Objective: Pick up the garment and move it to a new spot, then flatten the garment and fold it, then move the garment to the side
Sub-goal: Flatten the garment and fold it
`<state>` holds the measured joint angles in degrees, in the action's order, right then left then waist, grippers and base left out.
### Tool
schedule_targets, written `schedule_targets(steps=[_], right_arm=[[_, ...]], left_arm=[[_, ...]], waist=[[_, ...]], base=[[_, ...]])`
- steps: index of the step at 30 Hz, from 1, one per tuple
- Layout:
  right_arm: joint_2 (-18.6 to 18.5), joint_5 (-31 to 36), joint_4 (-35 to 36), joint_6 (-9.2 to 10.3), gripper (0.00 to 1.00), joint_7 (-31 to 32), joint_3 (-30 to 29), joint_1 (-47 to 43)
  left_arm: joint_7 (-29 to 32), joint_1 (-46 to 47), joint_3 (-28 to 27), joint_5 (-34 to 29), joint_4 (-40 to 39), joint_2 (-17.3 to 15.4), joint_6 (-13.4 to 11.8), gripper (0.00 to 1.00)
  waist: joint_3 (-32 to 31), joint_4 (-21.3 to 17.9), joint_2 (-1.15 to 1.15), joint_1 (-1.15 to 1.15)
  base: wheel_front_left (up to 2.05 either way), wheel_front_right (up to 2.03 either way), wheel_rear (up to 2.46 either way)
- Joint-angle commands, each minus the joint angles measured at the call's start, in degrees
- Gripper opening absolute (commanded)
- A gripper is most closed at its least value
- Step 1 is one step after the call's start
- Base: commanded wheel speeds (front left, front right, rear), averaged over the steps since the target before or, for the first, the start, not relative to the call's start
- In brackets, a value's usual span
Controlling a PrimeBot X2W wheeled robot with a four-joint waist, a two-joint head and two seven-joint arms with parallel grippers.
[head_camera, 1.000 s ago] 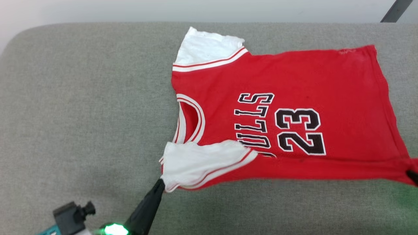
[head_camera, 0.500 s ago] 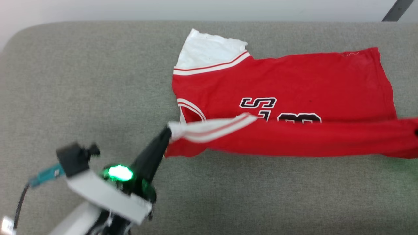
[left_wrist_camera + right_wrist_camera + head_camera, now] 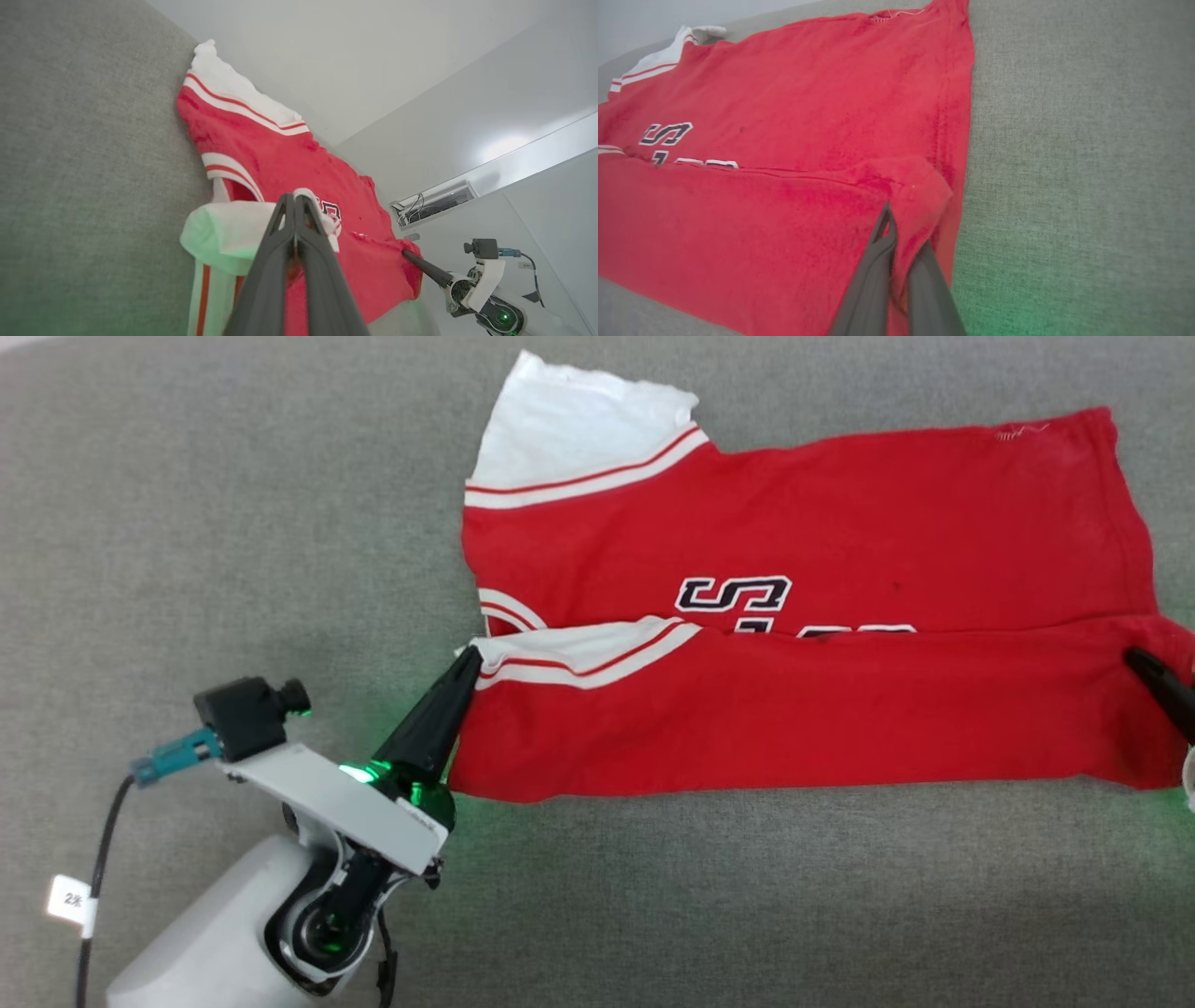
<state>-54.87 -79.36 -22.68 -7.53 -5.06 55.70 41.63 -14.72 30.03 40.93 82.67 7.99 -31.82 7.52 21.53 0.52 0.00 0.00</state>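
The garment (image 3: 840, 523), a red jersey with white sleeve panels and black-and-white lettering, lies on the grey cushion. Its near half is folded up over the lettering, so only the top of the letters shows. My left gripper (image 3: 470, 656) is shut on the white sleeve at the fold's left end; in the left wrist view the left gripper (image 3: 294, 198) pinches that white cloth. At the right edge my right gripper (image 3: 1134, 658) is shut on the red hem corner, and in the right wrist view the right gripper (image 3: 887, 210) holds the garment (image 3: 784, 116) by that folded corner.
The grey upholstered cushion (image 3: 187, 476) stretches wide to the left and in front of the jersey. A pale wall and a white fixture with cables (image 3: 434, 205) stand beyond the cushion in the left wrist view.
Both grippers have carried the jersey's near edge up and away over its middle, covering the number and most of the letters. The camera has also tilted down.
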Motion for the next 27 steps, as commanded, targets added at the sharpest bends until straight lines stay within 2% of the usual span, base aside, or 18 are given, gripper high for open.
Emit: schedule_targets(steps=[1,4,5,6,7,8,9,14,17,18,21,27], right_arm=[[0.8,0.6,-0.6,0.09,0.00,-0.5,-0.1,0.4],[1.7,1.4,-1.1,0.09,0.00,-0.7,0.2,0.5],[1.9,1.9,-1.3,0.09,0.00,-1.0,0.3,0.6],[2.1,2.4,-1.5,0.09,0.00,-1.4,0.4,0.6],[2.3,2.8,-1.8,0.09,0.35,-1.9,0.3,0.6],[2.4,3.2,-2.0,0.09,0.55,-2.4,0.1,0.5],[2.4,3.6,-2.2,0.09,1.00,-3.0,0.0,0.4],[1.7,4.3,-2.7,0.09,1.00,-6.6,-1.7,-1.5],[1.1,4.7,-2.5,0.09,1.00,-7.9,-3.2,-2.6],[1.1,4.7,-2.5,0.09,1.00,-7.9,-3.2,-2.6],[0.8,5.2,-2.1,0.09,1.00,-8.7,-4.6,-3.5],[1.4,6.1,-1.3,0.09,1.00,-8.9,-6.3,-4.6]], left_arm=[[-0.3,0.9,1.0,-0.6,1.3,0.0,-0.1,0.00],[-0.3,1.7,3.3,-1.3,3.5,-0.1,-0.1,0.00],[-0.4,2.0,4.0,-1.7,4.3,-0.3,-0.1,0.07],[-0.4,2.2,4.6,-2.3,5.1,-0.7,-0.1,0.72],[-0.4,2.3,4.9,-2.5,5.7,-1.1,-0.2,1.00],[-0.4,2.6,5.1,-2.7,5.9,-1.6,-0.2,1.00],[-0.4,3.0,5.2,-3.2,6.2,-2.1,-0.2,1.00],[-0.5,5.2,6.8,-7.3,9.1,-6.2,-0.1,1.00],[2.1,7.4,7.8,-8.5,10.1,-8.9,-0.3,1.00],[2.1,7.4,7.8,-8.5,10.1,-8.9,-0.3,1.00],[7.9,9.8,9.3,-9.5,9.4,-11.2,-2.2,1.00],[28.3,13.1,14.2,-6.3,2.7,-15.7,-6.6,1.00]], waist=[[1.2,-0.4,0.00,0.00],[1.4,-0.6,0.00,0.00],[1.2,-0.7,0.00,0.00],[0.9,-0.7,0.00,0.00],[0.5,-0.6,0.00,0.00],[0.1,-0.6,0.00,0.00],[-0.3,-0.5,0.00,0.00],[-3.0,0.6,0.00,0.00],[-4.6,1.3,0.00,0.00],[-4.6,1.3,0.00,0.00],[-6.1,1.8,0.00,0.00],[-7.7,1.8,0.00,0.00]], base=[[0.00,0.00,0.00],[0.00,0.00,0.00],[0.00,0.00,0.00],[0.00,0.00,0.00],[0.00,0.00,0.00],[0.00,0.00,0.00],[0.00,0.00,0.00],[0.00,0.00,0.00],[0.00,0.00,0.00],[0.00,0.00,0.00],[0.00,0.00,0.00],[0.00,0.00,0.00]])
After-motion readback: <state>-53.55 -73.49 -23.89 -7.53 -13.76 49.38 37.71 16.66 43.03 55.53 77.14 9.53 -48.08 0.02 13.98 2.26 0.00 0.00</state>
